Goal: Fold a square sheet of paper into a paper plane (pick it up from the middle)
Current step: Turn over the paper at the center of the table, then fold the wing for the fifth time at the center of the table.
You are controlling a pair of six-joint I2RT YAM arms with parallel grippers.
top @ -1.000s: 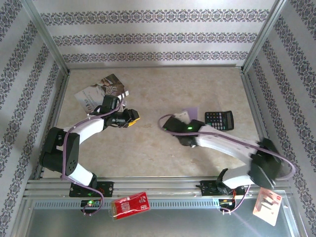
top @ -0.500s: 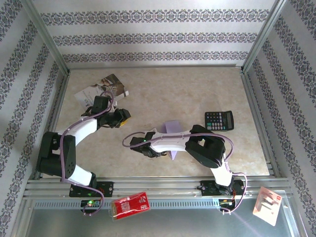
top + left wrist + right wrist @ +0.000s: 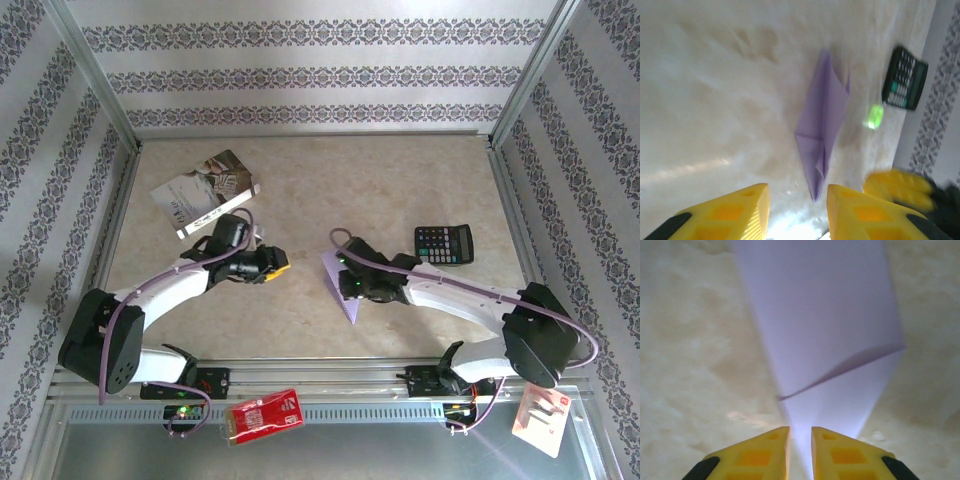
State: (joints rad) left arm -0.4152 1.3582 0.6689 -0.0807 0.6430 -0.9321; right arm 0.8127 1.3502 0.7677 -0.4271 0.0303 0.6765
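Your folded lilac paper (image 3: 346,305) lies on the table (image 3: 300,190), a little right of centre. It is a long, narrow shape with a point at each end and a crease running across it. The black calculator (image 3: 444,243) sits near it on the right, apart from it. The printed booklet (image 3: 203,192) is well apart at the far left.

Your right pincer (image 3: 800,450) is over the paper's near point. Its yellow fingers (image 3: 757,457) are drawn almost together, leaving only a thin slit. Lilac shows through that slit, but from this angle I cannot tell whether the paper is nipped or simply lies beneath.

Your left pincer (image 3: 796,200) hangs released just left of the paper. Its fingers stand apart with bare table between them, and the paper's tip is just ahead of the gap. A red packet (image 3: 263,415) rests on the front rail below the arm bases.
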